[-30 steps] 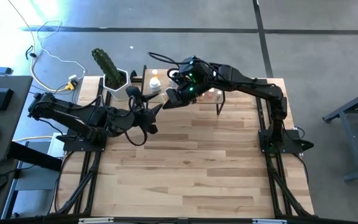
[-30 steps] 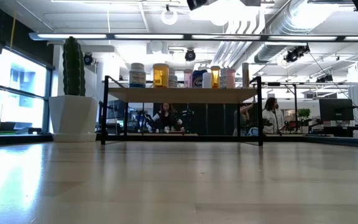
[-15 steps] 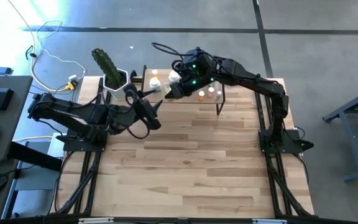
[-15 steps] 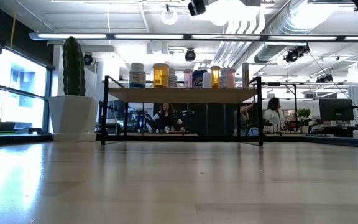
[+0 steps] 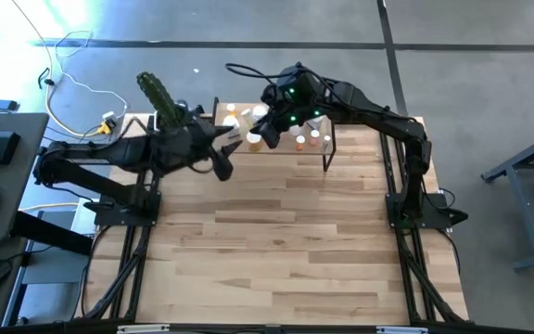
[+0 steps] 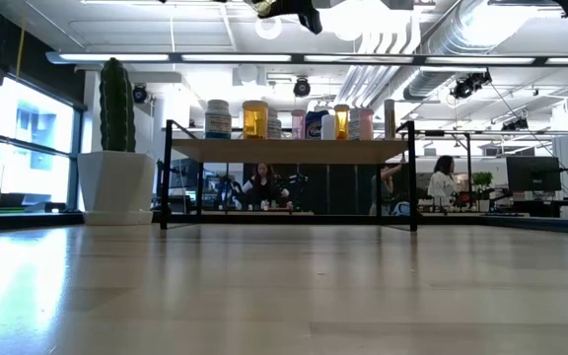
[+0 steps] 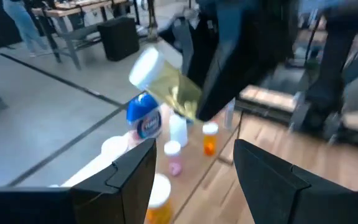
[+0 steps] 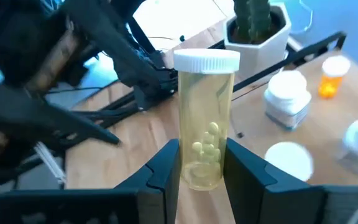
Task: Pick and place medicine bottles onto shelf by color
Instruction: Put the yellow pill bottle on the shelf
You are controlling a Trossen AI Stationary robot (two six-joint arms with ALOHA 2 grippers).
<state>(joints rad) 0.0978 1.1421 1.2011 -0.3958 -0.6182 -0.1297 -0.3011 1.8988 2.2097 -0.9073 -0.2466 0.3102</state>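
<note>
Place: open-plan robotics lab/office | Signs: exposed ceiling ducts (image 6: 432,44), concrete floor (image 5: 489,74), desks w/ monitor (image 6: 532,176), seated person (image 6: 262,185), wooden bench-table (image 5: 276,260)

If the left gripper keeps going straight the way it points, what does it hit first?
Probably the yellowish bottle held by the right gripper, right ahead of the open left gripper; depth is unclear.

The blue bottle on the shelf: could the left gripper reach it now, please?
Probably not cleanly: the right gripper, holding a yellowish bottle, hangs between the open left gripper and the blue bottle.
</note>
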